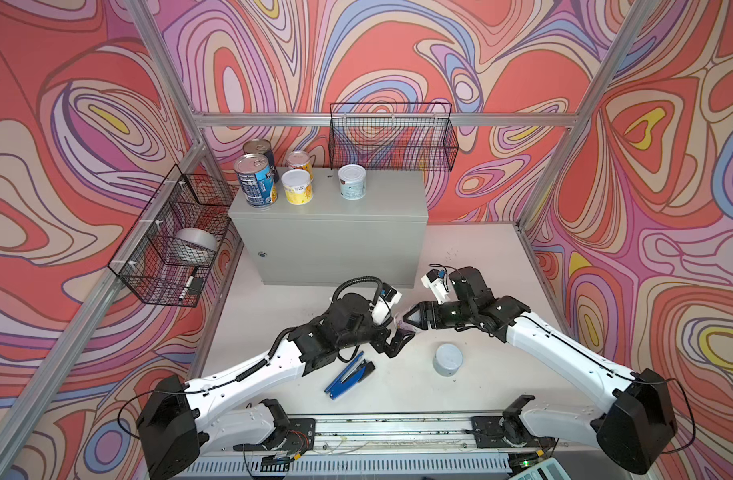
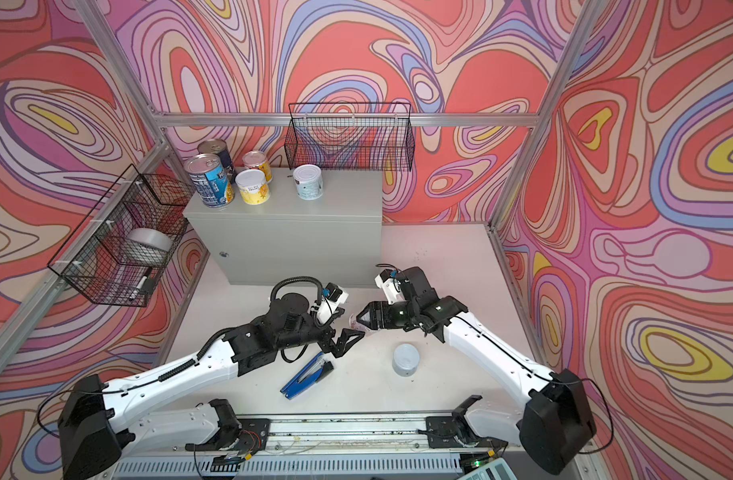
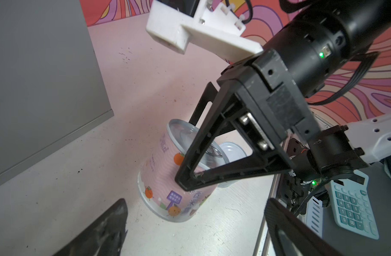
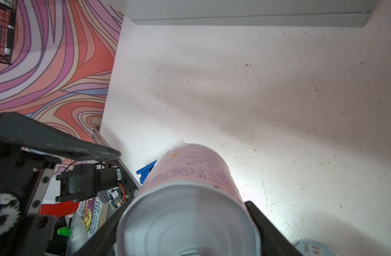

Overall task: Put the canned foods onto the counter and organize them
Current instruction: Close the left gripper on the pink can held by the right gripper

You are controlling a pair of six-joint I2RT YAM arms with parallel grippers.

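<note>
1. Gripping a pink-labelled can [image 3: 163, 177] across its cylindrical wall, the right gripper [image 1: 410, 321] has its black, triangular open-frame fingers [image 3: 203, 144] closed on the tin. The can is tilted, and its silver ring-pull end shows in the left wrist view.
2. The left gripper [image 1: 398, 344] has its jaws spread wide and holds nothing. Its matte black fingers [image 3: 106, 230] are just beside the held can, apart from it.
3. Near the right fingers, a short grey-blue can [image 1: 448, 359] with a smooth white lid stands upright on the scuffed pale table [image 1: 473, 266].
4. Near the left fingers, a blue stapler [image 1: 348, 376] lies flat.
5. Well beyond both sets of fingertips stands the counter [image 1: 327, 245], a plain grey sheet-metal box. Its flat top carries five upright cans:
   - two tall blue-labelled tins [image 1: 255, 183] with silver tops
   - a small yellow-orange tin [image 1: 300, 161]
   - a white-lidded yellow can [image 1: 297, 187]
   - a white-lidded pale-blue can [image 1: 351, 183]
</note>
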